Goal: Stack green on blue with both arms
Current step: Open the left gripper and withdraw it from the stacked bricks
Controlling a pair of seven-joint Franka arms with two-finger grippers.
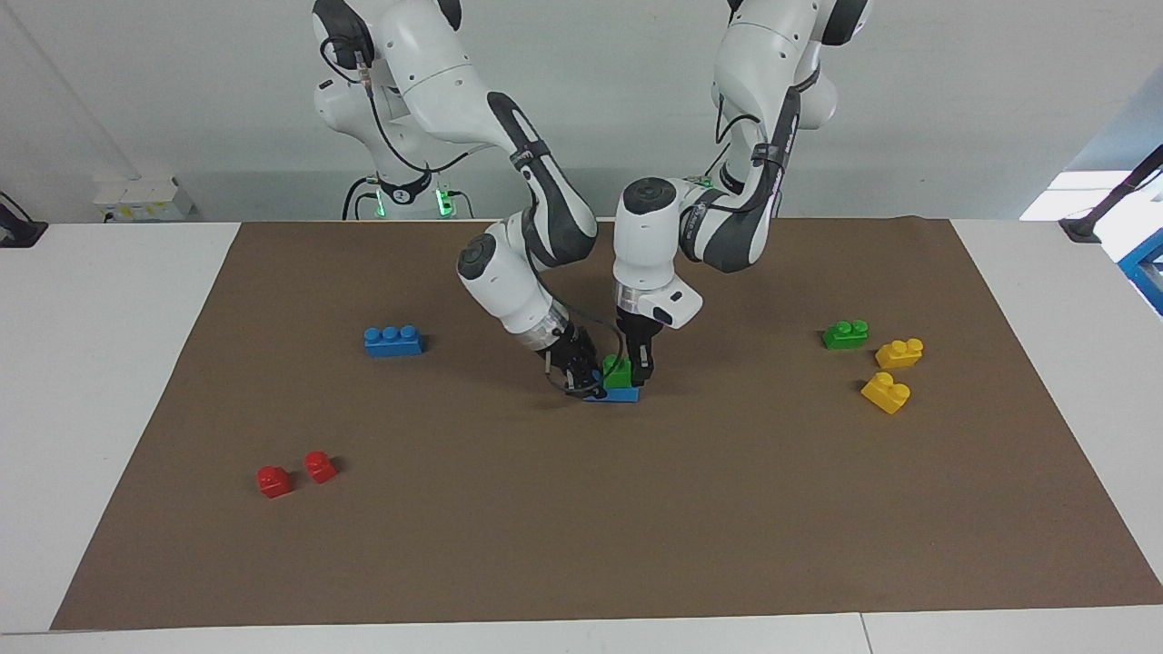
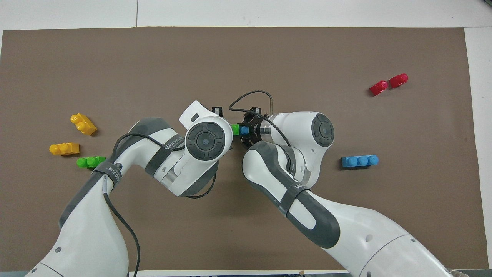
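Observation:
At the middle of the brown mat a blue brick [image 1: 618,394] lies flat, with a green brick [image 1: 618,371] resting on top of it. My left gripper [image 1: 635,368] comes down from above and is shut on the green brick. My right gripper [image 1: 581,376] reaches in low and slanted and is shut on the blue brick's end toward the right arm. In the overhead view only slivers of the green brick [image 2: 235,129] and the blue brick [image 2: 243,130] show between the two wrists. The left wrist hides the left gripper there.
A second blue brick [image 1: 392,341] lies toward the right arm's end. Two red bricks [image 1: 273,480] lie farther from the robots than it. A second green brick [image 1: 845,334] and two yellow bricks [image 1: 899,352] sit toward the left arm's end.

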